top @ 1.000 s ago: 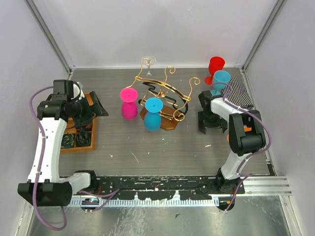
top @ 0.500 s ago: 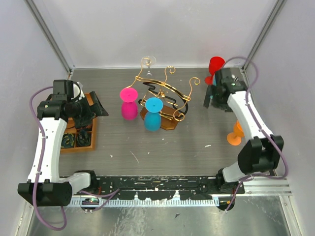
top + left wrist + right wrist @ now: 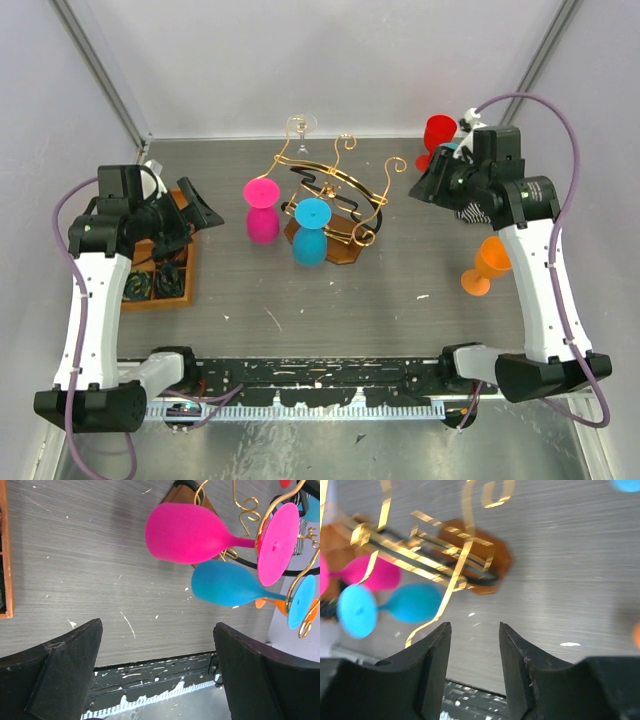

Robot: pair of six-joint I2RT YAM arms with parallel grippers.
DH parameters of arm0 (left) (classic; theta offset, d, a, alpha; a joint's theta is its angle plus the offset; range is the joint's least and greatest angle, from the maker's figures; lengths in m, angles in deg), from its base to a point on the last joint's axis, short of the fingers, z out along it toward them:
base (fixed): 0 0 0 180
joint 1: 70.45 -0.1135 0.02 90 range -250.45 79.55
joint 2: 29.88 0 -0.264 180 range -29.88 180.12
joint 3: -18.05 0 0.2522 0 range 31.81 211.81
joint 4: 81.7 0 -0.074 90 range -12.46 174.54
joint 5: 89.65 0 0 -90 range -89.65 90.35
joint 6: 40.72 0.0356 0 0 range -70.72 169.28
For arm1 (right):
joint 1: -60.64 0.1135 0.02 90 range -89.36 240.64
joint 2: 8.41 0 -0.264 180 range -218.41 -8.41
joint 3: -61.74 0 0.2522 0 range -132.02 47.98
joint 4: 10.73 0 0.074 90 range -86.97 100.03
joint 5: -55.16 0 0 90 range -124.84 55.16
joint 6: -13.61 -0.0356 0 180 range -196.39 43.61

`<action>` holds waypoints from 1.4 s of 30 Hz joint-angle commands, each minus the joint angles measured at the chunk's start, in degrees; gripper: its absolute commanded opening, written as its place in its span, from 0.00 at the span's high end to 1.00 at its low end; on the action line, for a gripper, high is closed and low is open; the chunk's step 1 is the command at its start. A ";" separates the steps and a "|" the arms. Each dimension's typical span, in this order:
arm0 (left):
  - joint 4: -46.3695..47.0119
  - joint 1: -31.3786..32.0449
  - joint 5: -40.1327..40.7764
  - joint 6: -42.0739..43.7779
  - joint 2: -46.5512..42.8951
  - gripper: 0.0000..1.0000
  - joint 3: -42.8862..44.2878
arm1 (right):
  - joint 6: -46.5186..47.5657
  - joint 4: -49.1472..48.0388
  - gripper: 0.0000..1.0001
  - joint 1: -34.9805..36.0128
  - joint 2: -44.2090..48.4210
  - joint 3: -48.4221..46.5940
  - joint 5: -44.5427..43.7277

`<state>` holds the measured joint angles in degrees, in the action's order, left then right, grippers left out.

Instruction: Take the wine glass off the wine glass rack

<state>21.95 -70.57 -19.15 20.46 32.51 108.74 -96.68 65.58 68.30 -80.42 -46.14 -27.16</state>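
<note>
The wine glass rack (image 3: 340,190) of gold wire on a brown base stands mid-table. A pink wine glass (image 3: 262,212) and a blue wine glass (image 3: 311,232) hang from its left arms, bowls down. A clear glass (image 3: 302,124) shows at its far arm. My left gripper (image 3: 197,211) is open, left of the pink glass (image 3: 185,532) and the blue glass (image 3: 225,582), touching neither. My right gripper (image 3: 424,186) hovers to the right of the rack with its jaws partly apart and nothing between them. The rack base (image 3: 480,562) and blue glass (image 3: 412,602) lie beyond it.
An orange compartment tray (image 3: 186,285) lies under the left arm. A red glass (image 3: 438,133), a light-blue glass (image 3: 449,148) and a striped cloth (image 3: 478,208) sit at the back right. An orange glass (image 3: 483,266) stands on the table at the right.
My right arm lifted from the table and swung back toward the rack, uncovering the orange glass. Its jaws narrowed. The left arm shifted only slightly.
</note>
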 commanded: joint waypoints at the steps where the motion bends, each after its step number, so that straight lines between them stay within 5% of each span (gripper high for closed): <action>1: 2.98 -0.06 -3.30 -2.78 0.16 0.00 0.68 | -5.37 -10.06 0.51 4.72 0.98 3.23 19.59; 11: 2.71 0.00 -3.61 -3.61 0.81 0.00 0.68 | -11.15 -16.83 0.57 19.38 -7.64 1.84 17.68; 23: 15.83 5.68 -7.12 -11.42 4.46 0.02 -0.30 | -8.93 -13.82 0.54 21.51 -12.21 -5.96 14.28; 31: 16.18 10.21 -1.21 -13.01 13.06 0.17 5.71 | -6.08 -8.85 0.50 21.53 -11.27 -10.13 12.07; 42: 17.07 10.23 -3.97 -13.42 15.23 0.45 7.97 | -6.33 -9.68 0.50 21.54 -9.56 -8.58 11.04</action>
<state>37.14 -60.38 -21.60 7.24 47.22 114.60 -103.50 57.47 89.57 -92.88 -54.91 -15.58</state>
